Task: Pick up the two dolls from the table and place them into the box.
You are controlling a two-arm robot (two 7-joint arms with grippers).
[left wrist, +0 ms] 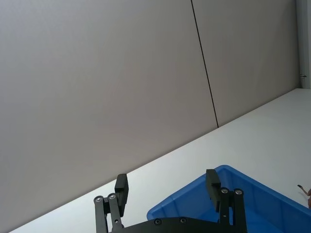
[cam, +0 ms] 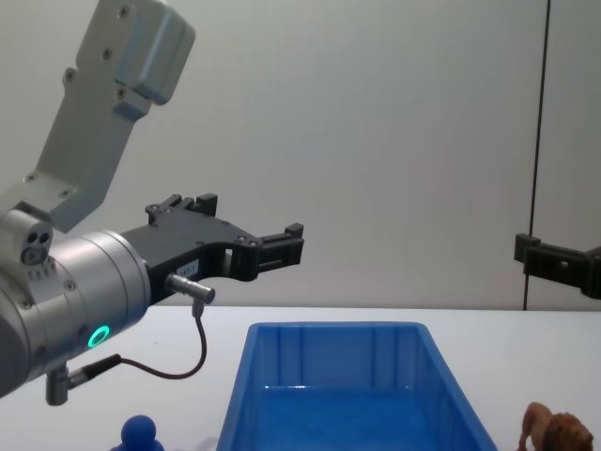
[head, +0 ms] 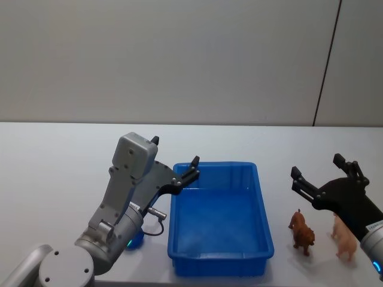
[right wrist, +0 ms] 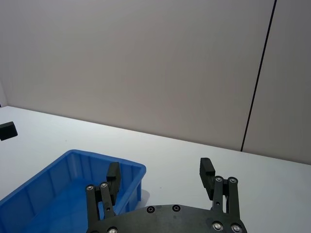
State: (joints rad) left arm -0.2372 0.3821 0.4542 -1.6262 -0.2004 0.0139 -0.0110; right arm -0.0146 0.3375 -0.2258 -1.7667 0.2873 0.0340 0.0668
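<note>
Blue and round-headed, one small figure [cam: 141, 434] stands on the white table [head: 60, 155] at the near left, just outside the near left corner of the box [head: 221, 267]; in the head view the left arm hides most of it. On the near right stand two more toys, which makes three in all. A brown maned lion [head: 301, 231] is upright just beside the box's right wall. A pinkish-tan animal [head: 344, 235] stands just to the lion's right, apart from it and close under the right arm.

Between them sits the one box, a bright blue bin with tall walls and a thick rim, open side up (none of the three toys is in it).

Farther back are the two grippers, both in the air. The left gripper [head: 175, 150] hangs above the box's far left corner, well clear of the rim in the chest view. Its two black fingers [left wrist: 121, 187] are spread wide with nothing between them. The right gripper [head: 316, 165] hovers to the right of the box, above and behind the lion and the pinkish-tan animal. Its fingers [right wrist: 206, 170] are likewise parted and empty. Behind the table's far edge rises a plain grey wall [head: 179, 60] with one dark vertical seam.
</note>
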